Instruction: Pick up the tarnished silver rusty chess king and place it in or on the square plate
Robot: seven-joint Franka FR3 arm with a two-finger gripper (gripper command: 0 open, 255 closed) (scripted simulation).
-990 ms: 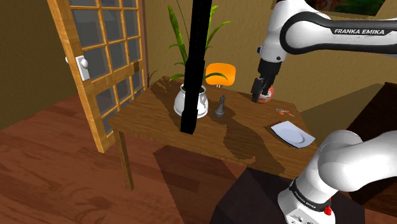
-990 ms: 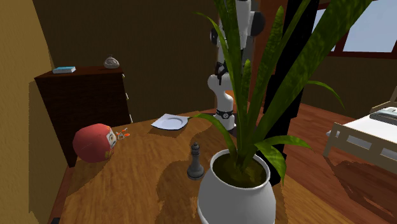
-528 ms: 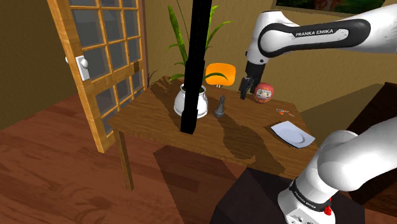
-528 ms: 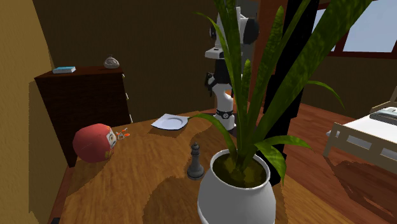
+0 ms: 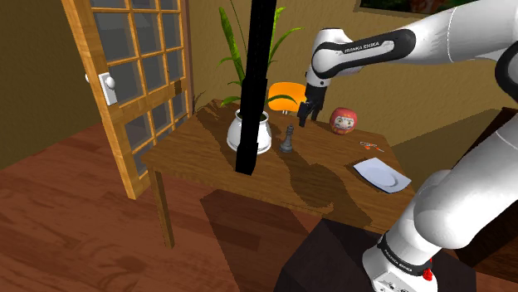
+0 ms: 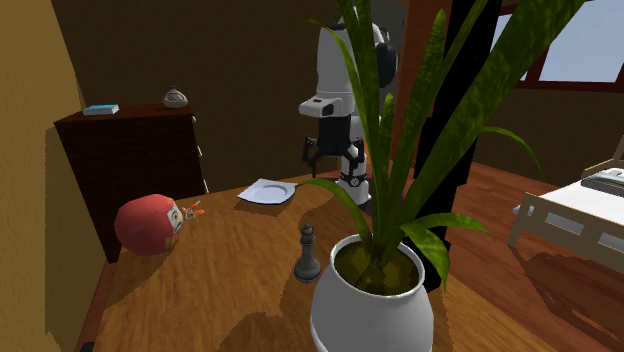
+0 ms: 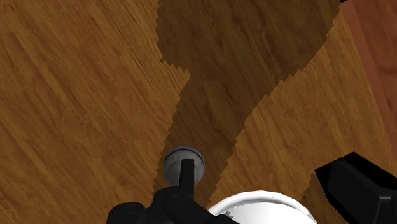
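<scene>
The all-black two-finger hand (image 6: 330,160) is hovering in the air above the brown wooden bench (image 5: 207,158), its fingers standing apart and gripping nothing. The dark grey chess king (image 5: 287,138) is standing upright on the bench, just beside the round white pot (image 5: 251,133) that is holding a long-leaved green plant (image 6: 487,95). In the shoulder view the hand is sitting above the king and a little to that view's right. In the wrist view the king is showing from above, closer to one finger than to the middle of the gap.

By my reading, the task is only at its approach. The king is untouched, so every real step is left: centring over the piece, lowering, closing on it, lifting, and carrying it across. The pale square plate (image 5: 382,174) is lying bare, well apart from the king, near the bench edge closest to the stand. A round red doll (image 5: 343,121) is resting on the bench between the two, further back.

The bench top is showing a warm wood grain with broad shadows falling across it. Around it, a wood-framed door with glass panes (image 5: 133,75) is standing at the shoulder view's left over a reddish plank floor (image 5: 66,224). A black upright bar (image 5: 256,83) is crossing in front of the pot. A dark dresser (image 6: 130,160) and a pale bed (image 6: 575,205) are showing in the second exterior view.
</scene>
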